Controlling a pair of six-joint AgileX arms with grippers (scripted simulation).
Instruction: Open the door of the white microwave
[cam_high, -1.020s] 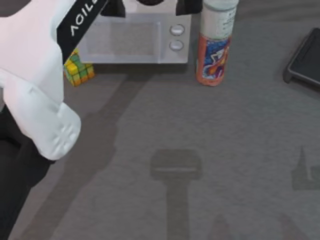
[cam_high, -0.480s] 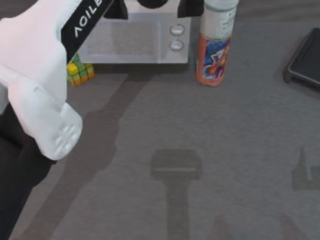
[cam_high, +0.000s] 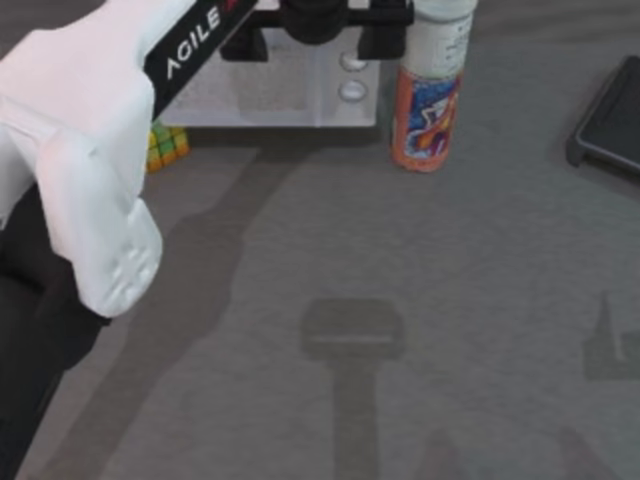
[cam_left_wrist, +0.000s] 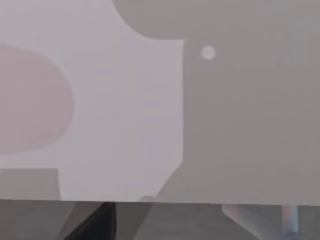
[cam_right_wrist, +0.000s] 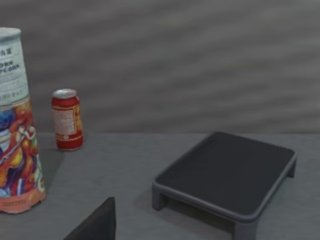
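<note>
Left tool (cam_high: 315, 25) is hovering over the microwave (cam_high: 270, 95); its opening cannot be told. Judgement: it should be hooking the door (cam_high: 240, 90) edge and swinging outward.

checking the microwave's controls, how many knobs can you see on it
2, both on the microwave's front at its right end, beside the bottle: one knob in clear view, the other knob above it, partly under the left gripper.
</note>
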